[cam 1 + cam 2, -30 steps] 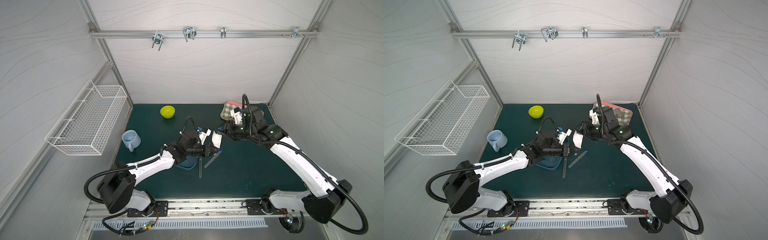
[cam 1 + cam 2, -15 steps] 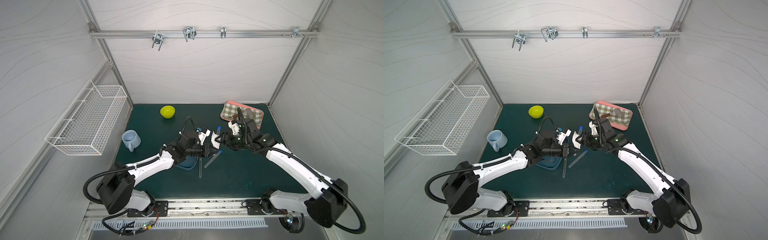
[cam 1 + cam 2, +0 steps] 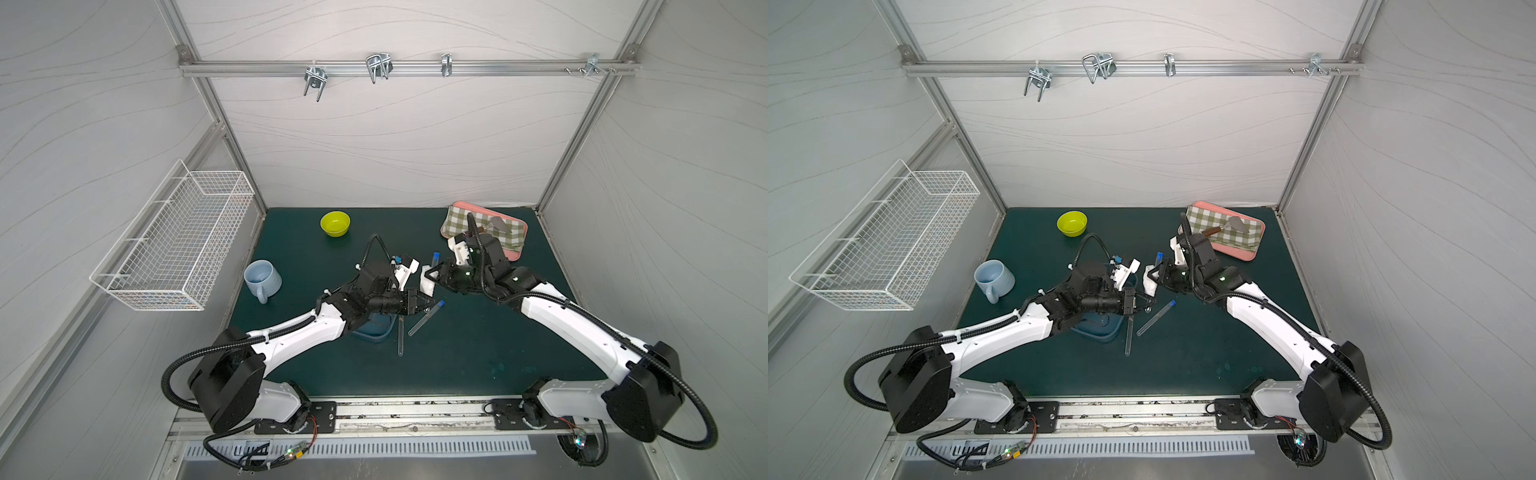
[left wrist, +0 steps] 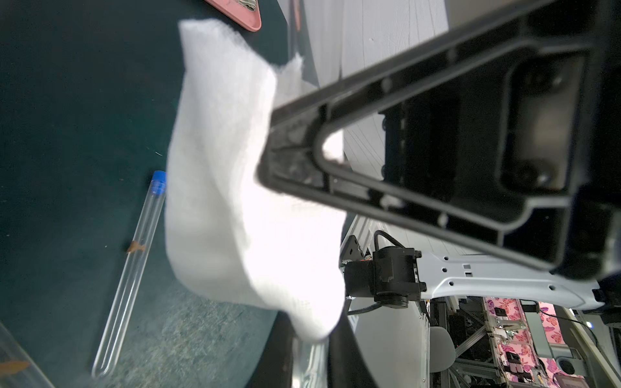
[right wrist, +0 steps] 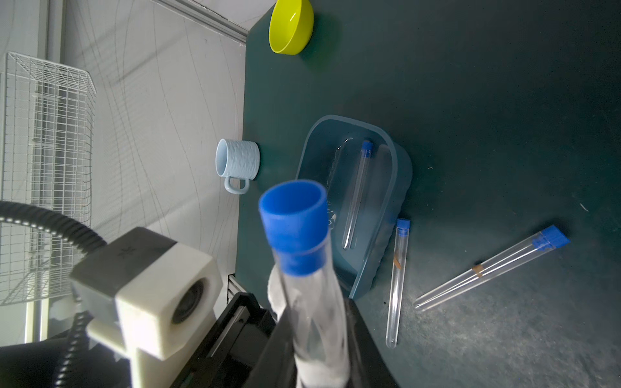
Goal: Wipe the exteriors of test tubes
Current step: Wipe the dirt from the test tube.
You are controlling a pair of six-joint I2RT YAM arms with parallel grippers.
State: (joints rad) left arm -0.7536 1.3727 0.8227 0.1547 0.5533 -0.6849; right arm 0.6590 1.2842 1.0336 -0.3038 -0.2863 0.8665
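My left gripper [image 3: 424, 306] is shut on the lower end of a clear test tube that stands up from it, its blue cap [image 3: 435, 256] on top. In the left wrist view, glass shows between that gripper's [image 4: 312, 352] fingers. My right gripper [image 5: 316, 336] is shut on a white cloth [image 3: 427, 283] wrapped round the same tube [image 5: 302, 268]. Two more tubes [image 5: 398, 282] [image 5: 490, 268], each with an orange mark, lie on the green mat. Another tube [image 5: 358, 195] lies in the blue tub [image 5: 400, 188].
A yellow bowl [image 3: 335, 223] stands at the back and a pale blue mug [image 3: 262, 279] on the left. A pink tray [image 3: 517, 243] with a checked cloth and a spatula sits at the back right. A wire basket [image 3: 174, 245] hangs on the left wall.
My right arm came down and a little left from the capped top of the tube in my left gripper, sliding the cloth down the tube. The left arm stayed still.
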